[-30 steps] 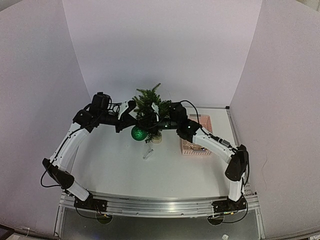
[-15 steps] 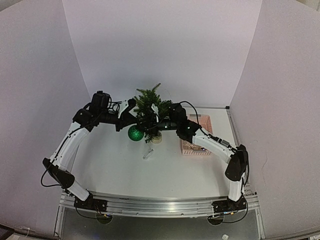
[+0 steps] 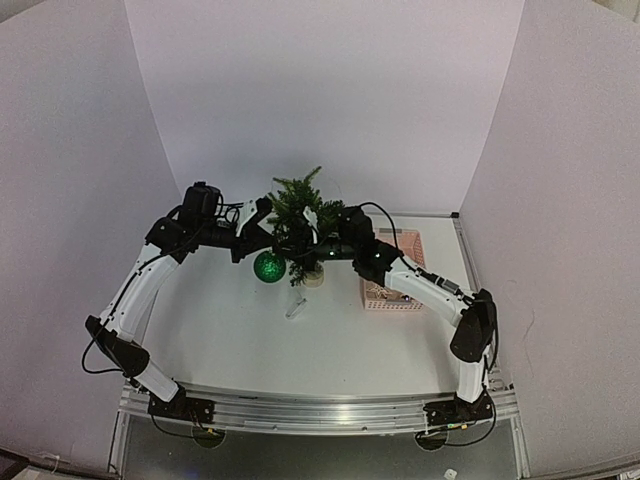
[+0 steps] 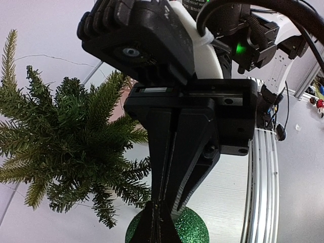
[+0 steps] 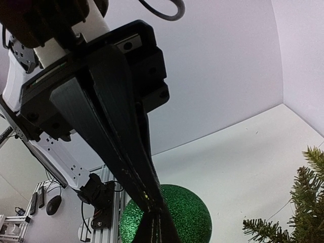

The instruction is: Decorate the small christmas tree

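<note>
The small christmas tree stands at the table's middle back on a pale base. A green glitter ball hangs in the air in front of it, left of the trunk. My left gripper and right gripper meet tip to tip just above the ball, both shut. In the left wrist view the left gripper sits over the ball, with the tree to the left. In the right wrist view the right gripper pinches a speck of gold thread above the ball.
A pink basket with small ornaments stands right of the tree, under the right forearm. A small pale slender object lies on the table in front of the tree base. White walls close in the back and both sides.
The green ball has drifted a little left and up with the grippers' tips. The right jaws have closed at the left gripper's tips. The tree has not moved.
</note>
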Controlling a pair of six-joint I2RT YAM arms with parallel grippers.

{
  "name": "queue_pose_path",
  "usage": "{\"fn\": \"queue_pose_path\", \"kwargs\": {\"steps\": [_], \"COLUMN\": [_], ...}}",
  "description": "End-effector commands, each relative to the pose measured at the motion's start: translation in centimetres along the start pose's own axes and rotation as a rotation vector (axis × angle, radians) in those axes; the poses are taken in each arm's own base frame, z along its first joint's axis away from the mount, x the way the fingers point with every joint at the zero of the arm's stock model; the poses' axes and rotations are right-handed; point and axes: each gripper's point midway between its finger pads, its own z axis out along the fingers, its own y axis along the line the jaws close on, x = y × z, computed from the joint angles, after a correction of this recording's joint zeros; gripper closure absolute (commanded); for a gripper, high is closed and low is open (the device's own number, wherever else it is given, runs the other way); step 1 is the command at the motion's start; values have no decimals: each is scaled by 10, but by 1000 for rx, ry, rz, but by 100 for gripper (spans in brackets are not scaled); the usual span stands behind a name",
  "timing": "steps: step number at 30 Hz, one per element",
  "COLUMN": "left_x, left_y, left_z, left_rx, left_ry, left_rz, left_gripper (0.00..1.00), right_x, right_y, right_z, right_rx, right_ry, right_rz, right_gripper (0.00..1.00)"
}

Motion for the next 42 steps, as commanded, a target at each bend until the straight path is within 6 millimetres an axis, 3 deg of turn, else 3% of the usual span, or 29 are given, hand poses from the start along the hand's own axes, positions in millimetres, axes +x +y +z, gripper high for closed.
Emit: {"fn": "queue_pose_path", "kwargs": {"steps": [1,14,26,28,32,35,42], "left_x": [-8,1,3,3,4,3,16], "left_y": [-4,-3,0,1,7,9,0], "left_z": [-10,-9,-6,-5,-7,-15,-18], "left_rx": [-19,-31,-30,-29,-28,-8,43], "left_ry": [-11,10,6,4,-8,-23,-5], "left_rz": [18,14,13,15,8,13,66], "left_gripper": [100,100,100,94,67,52,48], "right_x": [-13,-5,-3,-2,0,-1,1], "right_y": [-6,-7,-3,-4,-4,-2,-1], "right_z": [-12,-22,-19,-19,-19,-20,-23], "right_rx": [73,114,82,80,82,80,91], "right_ry": [-46,-38,-27,-24,-20,-18,10], "right_rz": [5,12,7,14,18,12,14], "right_gripper": [100,100,100,100,100,100,100]}}
